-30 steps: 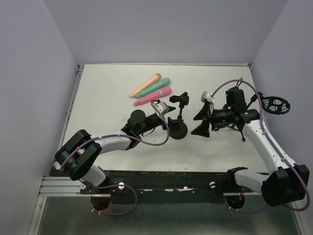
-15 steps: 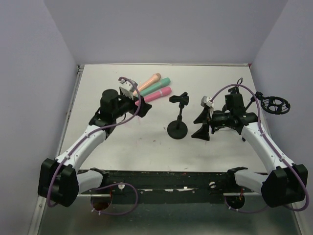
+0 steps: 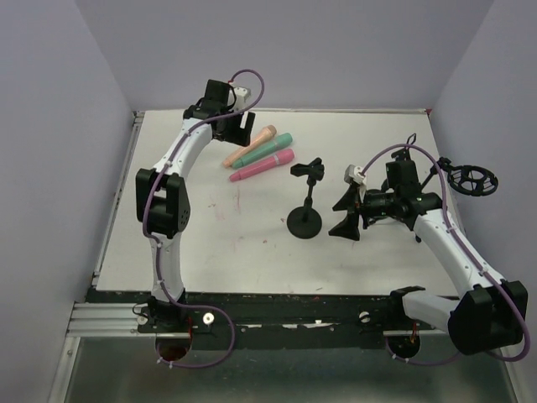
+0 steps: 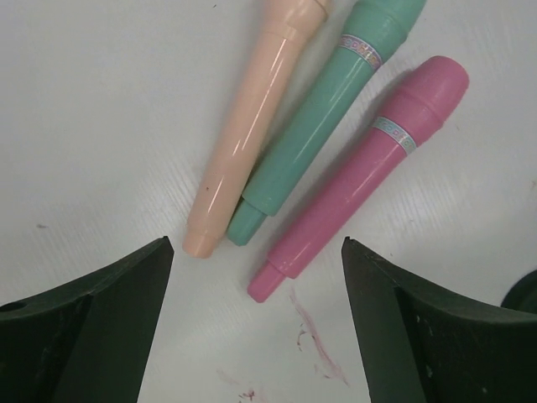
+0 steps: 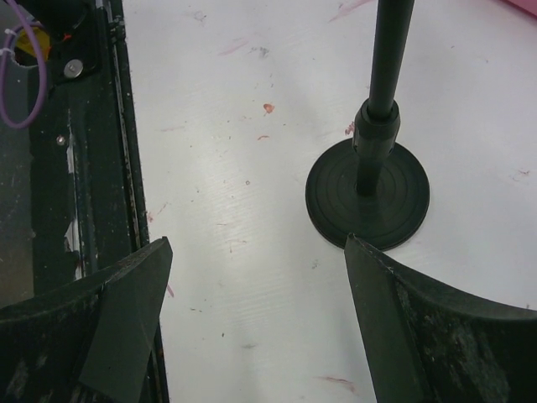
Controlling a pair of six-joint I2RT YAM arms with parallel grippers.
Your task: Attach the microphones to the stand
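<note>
Three microphones lie side by side at the back of the table: peach [image 3: 250,145], mint green [image 3: 262,150] and pink [image 3: 262,165]. My left gripper [image 3: 237,128] hovers just behind them, open and empty. Its wrist view shows the peach [image 4: 252,126], green [image 4: 323,109] and pink [image 4: 369,168] bodies, their tail ends just ahead of the left gripper [image 4: 254,245]. The black stand [image 3: 304,220] is upright at mid-table with its clip [image 3: 308,169] empty. My right gripper [image 3: 344,211] is open just right of the stand, whose base [image 5: 367,195] lies ahead of the right gripper [image 5: 257,242].
A black ring-shaped mount [image 3: 472,179] sits at the table's right edge behind the right arm. The black rail [image 5: 88,159] runs along the near edge. Walls close in the left, right and back sides.
My left arm has swung from beside the stand to the far back, above the microphones, its jaws now spread wider. The right arm has hardly shifted, and the stand and microphones have stayed put.
</note>
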